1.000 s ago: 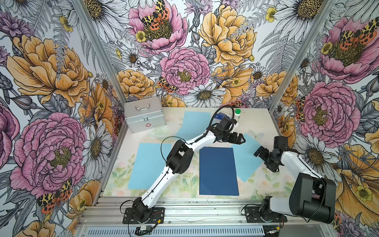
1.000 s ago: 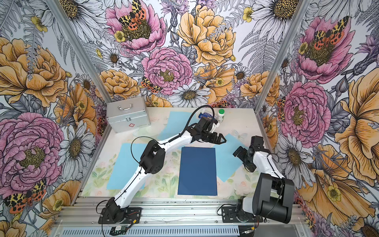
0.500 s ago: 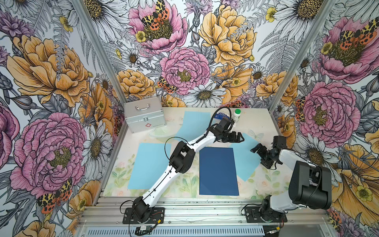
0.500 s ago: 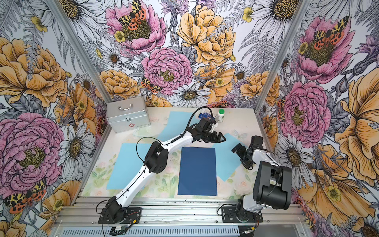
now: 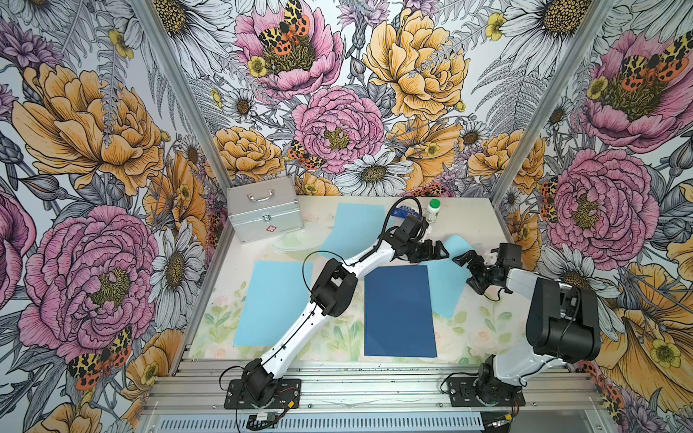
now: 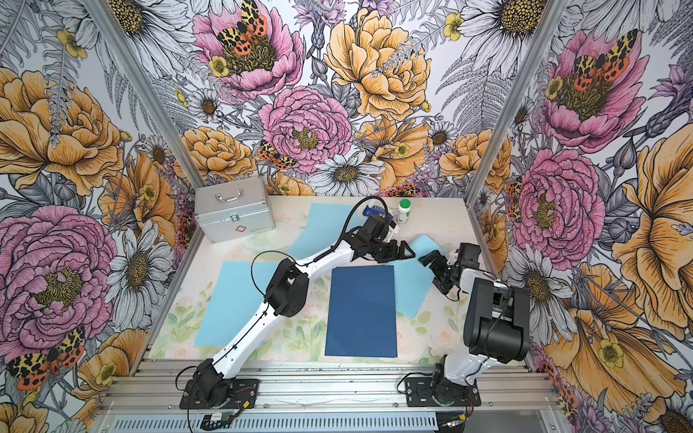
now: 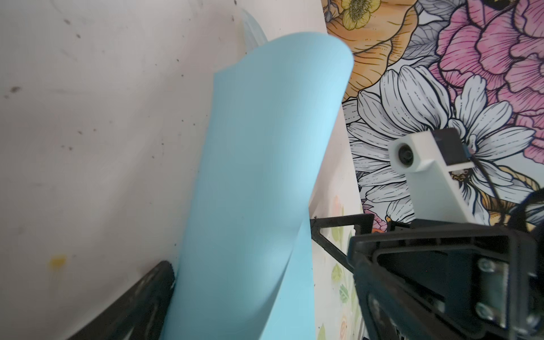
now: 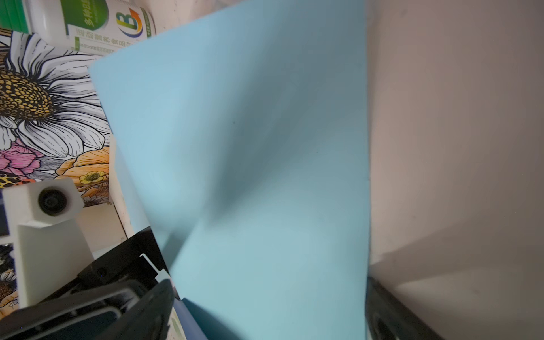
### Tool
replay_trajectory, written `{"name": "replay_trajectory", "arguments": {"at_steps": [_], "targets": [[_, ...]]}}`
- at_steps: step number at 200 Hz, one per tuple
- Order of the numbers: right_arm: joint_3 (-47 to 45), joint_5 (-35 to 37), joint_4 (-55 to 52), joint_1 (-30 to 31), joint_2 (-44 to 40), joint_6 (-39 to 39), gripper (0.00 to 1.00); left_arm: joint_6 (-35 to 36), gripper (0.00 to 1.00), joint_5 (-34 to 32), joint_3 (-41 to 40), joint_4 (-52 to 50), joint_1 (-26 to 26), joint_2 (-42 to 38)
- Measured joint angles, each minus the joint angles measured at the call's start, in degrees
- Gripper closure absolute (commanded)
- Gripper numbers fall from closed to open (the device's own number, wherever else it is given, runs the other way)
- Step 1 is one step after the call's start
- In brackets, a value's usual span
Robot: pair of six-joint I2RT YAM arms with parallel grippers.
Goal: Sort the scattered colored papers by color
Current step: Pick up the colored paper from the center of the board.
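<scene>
My right pincer [image 5: 466, 274] is moving in toward my left pincer [image 5: 439, 251], both gaping, released. The light blue sheet [image 5: 445, 296] between them, at two o'clock of the navy sheet [image 5: 399, 311], is now curling up, still unsorted.

Light blue sheet [image 8: 250, 147] fills mid-frame. It is warped, bowed up at its far part, with a shadowed crease down the middle. Right gripper [image 8: 269, 285] straddles the sheet's near end with jaws spread wide, one black finger [image 8: 153, 306] at each side edge. A darker blue sliver [image 8: 194, 323] shows at the sheet's near corner. White bottle [image 8: 88, 20] with a green label sits just past the sheet's far corner. White camera mount [image 8: 47, 212] is beside the sheet, floral wall [image 8: 44, 103] behind it. Bare pale table [image 8: 456, 117] runs along the sheet's opposite edge.
</scene>
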Motion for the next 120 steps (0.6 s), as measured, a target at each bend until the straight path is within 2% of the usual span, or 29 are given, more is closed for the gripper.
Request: {"name": "replay_trajectory", "arguments": {"at_steps": [18, 68, 85, 120], "targets": [[0.35, -1.03, 1.03, 0.0, 0.79, 0.24, 0.01, -0.59, 0.03, 1.25, 1.29, 0.0, -0.04, 0.87], [0.42, -1.31, 1.38, -0.02, 0.9, 0.24, 0.02, -0.09, 0.29, 2.47, 2.19, -0.74, -0.09, 1.81], [0.42, -1.68, 1.36, -0.5, 0.83, 0.24, 0.02, -0.28, 0.43, 2.29, 2.25, -0.85, -0.07, 1.81], [0.22, -1.97, -0.39, -2.08, -0.04, 0.24, 0.02, -0.92, 0.57, 2.16, 2.58, 0.72, 0.2, 1.81]]}}
